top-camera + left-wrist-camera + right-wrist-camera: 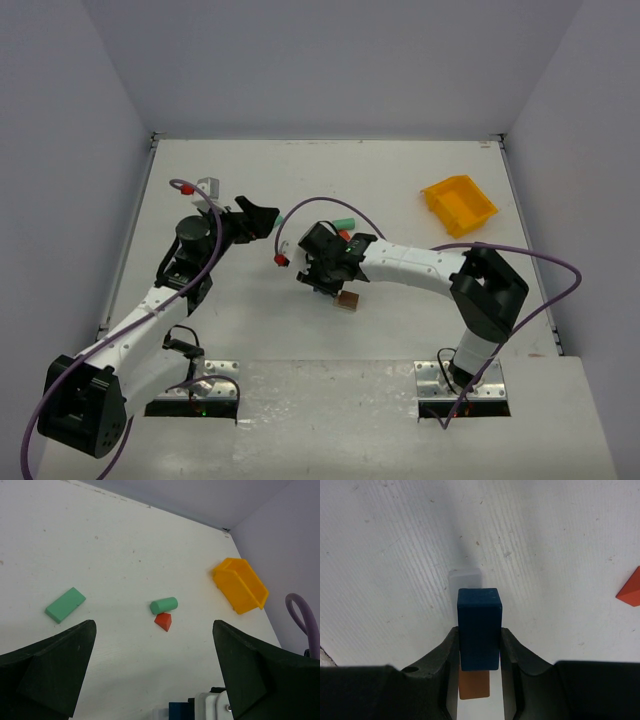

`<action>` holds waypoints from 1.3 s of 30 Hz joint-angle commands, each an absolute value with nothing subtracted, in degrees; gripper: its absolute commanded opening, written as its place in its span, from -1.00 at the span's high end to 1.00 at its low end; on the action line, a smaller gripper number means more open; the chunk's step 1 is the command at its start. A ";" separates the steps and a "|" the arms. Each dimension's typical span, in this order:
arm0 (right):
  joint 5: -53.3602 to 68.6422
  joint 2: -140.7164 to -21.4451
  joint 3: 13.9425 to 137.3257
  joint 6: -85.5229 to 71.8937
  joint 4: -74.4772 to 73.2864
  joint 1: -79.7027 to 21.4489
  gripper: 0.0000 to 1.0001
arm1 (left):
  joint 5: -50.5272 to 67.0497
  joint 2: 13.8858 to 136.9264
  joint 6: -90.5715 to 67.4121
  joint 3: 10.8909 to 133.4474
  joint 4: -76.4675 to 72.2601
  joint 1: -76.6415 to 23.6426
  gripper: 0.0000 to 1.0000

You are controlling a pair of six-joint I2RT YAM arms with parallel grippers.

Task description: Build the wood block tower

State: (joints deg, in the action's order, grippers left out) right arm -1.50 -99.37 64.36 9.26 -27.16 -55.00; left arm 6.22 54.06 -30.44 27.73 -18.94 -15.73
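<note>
Your white worktop [400, 180] is rectangular and fills the middle of the overhead view. Up close, the surface is matte, with a fine streaked grain, small dark specks and faint scuffs.

Plain walls close it in on three sides, all pale grey with a lilac cast: back wall [320, 60], left wall [60, 150], right wall [590, 150]. They are unmarked.

A thin dark seam runs where the worktop meets the walls, and you can see small dark marks at both back corners.

At the near edge a lighter, speckled grey slab [330, 430] lies across the front.

Light is even and diffuse, the shadows on the worktop soft and short.
</note>
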 commanded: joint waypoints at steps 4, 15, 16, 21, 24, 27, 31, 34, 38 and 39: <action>-1.44 -99.49 65.64 9.33 -27.33 -55.46 0.66 | 6.47 54.21 -30.41 28.21 -21.08 -14.94 -1.00; -0.70 -100.37 66.01 8.26 -27.07 -55.46 0.66 | 7.12 54.67 -30.32 28.30 -21.27 -14.85 -1.00; -0.70 -100.46 66.01 8.09 -26.98 -55.46 0.66 | 7.12 54.67 -30.32 28.30 -21.27 -14.94 -1.00; -0.61 -100.99 66.18 7.65 -26.28 -55.51 0.65 | 7.38 54.93 -30.32 28.39 -21.36 -14.94 -1.00; -1.40 -101.25 66.18 7.70 -25.68 -55.55 0.65 | 7.47 54.93 -30.32 28.30 -21.43 -14.94 -1.00; -0.84 -101.43 66.18 7.80 -25.40 -55.52 0.64 | 7.58 55.02 -30.32 28.30 -21.47 -14.94 -1.00; -0.62 -101.77 66.53 7.65 -25.83 -55.46 0.64 | 7.65 55.20 -30.32 28.30 -21.53 -14.94 -1.00; -0.62 -101.60 66.45 7.21 -26.02 -55.46 0.63 | 7.73 55.20 -30.32 28.39 -21.53 -14.94 -1.00; -0.82 -100.96 65.97 6.60 -26.32 -55.46 0.62 | 7.77 55.24 -30.32 28.39 -21.70 -14.94 -1.00; -0.96 -100.81 65.83 6.51 -26.37 -55.46 0.62 | 7.82 55.28 -30.32 28.39 -21.79 -14.94 -1.00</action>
State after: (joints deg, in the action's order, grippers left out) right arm -1.04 -101.34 64.36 7.55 -27.33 -55.02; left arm 7.09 55.27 -30.44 27.73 -18.98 -15.70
